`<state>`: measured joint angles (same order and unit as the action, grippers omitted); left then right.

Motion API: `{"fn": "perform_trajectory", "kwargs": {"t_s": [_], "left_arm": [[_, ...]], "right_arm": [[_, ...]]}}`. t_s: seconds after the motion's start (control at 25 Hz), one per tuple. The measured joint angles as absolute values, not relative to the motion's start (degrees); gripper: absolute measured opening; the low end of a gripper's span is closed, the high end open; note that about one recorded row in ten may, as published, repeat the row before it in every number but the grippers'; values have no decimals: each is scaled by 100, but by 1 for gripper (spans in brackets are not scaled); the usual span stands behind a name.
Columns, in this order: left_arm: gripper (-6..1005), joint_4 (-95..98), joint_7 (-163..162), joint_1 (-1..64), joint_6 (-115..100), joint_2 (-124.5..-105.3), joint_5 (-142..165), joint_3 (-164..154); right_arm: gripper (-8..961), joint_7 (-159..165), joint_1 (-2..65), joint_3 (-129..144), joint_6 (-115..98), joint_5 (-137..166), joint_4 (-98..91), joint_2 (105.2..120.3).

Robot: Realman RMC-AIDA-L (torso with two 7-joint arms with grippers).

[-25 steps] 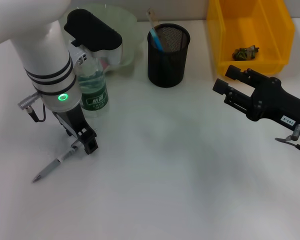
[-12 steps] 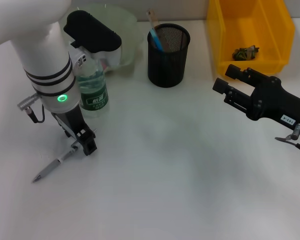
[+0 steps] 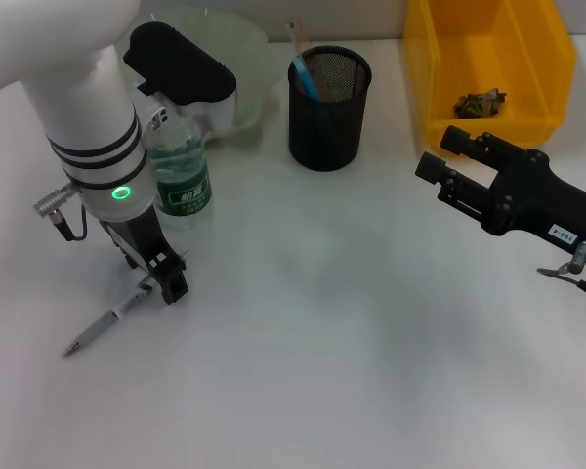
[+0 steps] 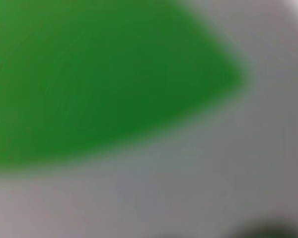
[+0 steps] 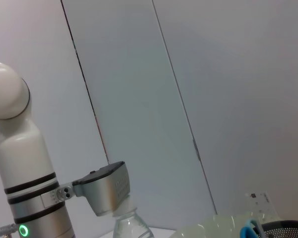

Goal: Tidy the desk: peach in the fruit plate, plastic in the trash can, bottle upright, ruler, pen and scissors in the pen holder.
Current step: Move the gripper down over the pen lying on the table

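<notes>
A grey pen (image 3: 105,323) lies slanted on the white table at the near left. My left gripper (image 3: 163,277) is down at the pen's upper end, touching or nearly touching it. The bottle (image 3: 182,176) with a green label stands upright just behind that arm. The black mesh pen holder (image 3: 329,96) holds a blue-handled item and the ruler (image 5: 260,201). My right gripper (image 3: 441,154) hovers open and empty at mid right. The scissors (image 3: 569,273) peek out from under the right arm. Crumpled plastic (image 3: 480,102) lies in the yellow trash can (image 3: 436,68). The peach is hidden.
The pale green fruit plate (image 3: 242,41) stands at the back, partly behind the left arm. The left wrist view is filled by a blurred green patch. Bare table stretches across the middle and front.
My left gripper has stayed at the pen's end. The pen and the right arm have not moved.
</notes>
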<state>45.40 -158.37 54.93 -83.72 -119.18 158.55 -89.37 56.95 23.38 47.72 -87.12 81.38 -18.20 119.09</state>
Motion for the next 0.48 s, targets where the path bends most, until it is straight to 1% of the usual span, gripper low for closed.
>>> {"fn": "perform_trajectory", "kwargs": {"t_s": [0.32, 0.48], "left_arm": [[590, 4534, -15838, 5488, -8353, -11918, 15852, -8938], [564, 4529, -15838, 5486, -8348, -11917, 15852, -8938]], "right_arm": [[581, 5695, 2337, 4772, -8724, 8139, -1820, 11909], [581, 5695, 2337, 4772, -8727, 8138, -1819, 11909]]}}
